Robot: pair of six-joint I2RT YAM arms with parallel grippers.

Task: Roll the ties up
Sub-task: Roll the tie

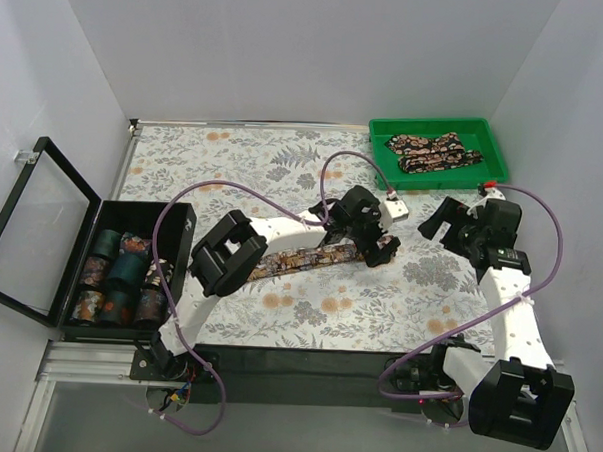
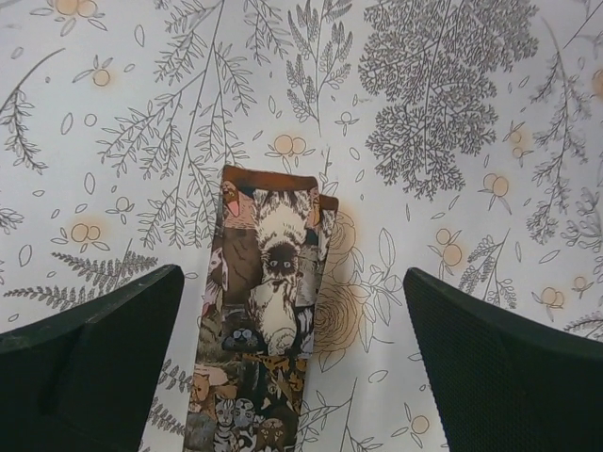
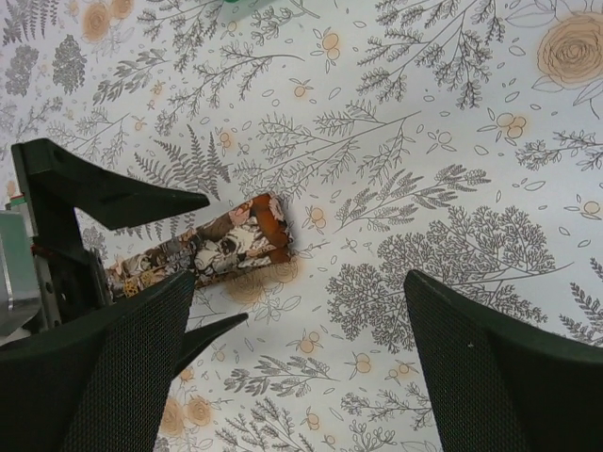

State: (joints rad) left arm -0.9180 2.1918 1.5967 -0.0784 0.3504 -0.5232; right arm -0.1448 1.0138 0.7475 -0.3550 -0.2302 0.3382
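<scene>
a fern-and-rose print cloth covers the tabletop (image 1: 284, 175) between white walls, and one tie (image 1: 305, 258) lies flat near its middle, animal faces showing on its folded end. the left claw (image 1: 379, 244) hangs over that end, fingers spread wide either side of the tie without gripping it; the right claw (image 1: 444, 224), near the same end, is also spread and empty. more ties (image 1: 430, 152) lie in a green tray (image 1: 490, 154) beyond the flat tie, rolled ties (image 1: 119, 273) in an open black case (image 1: 182, 219) off its other end.
</scene>
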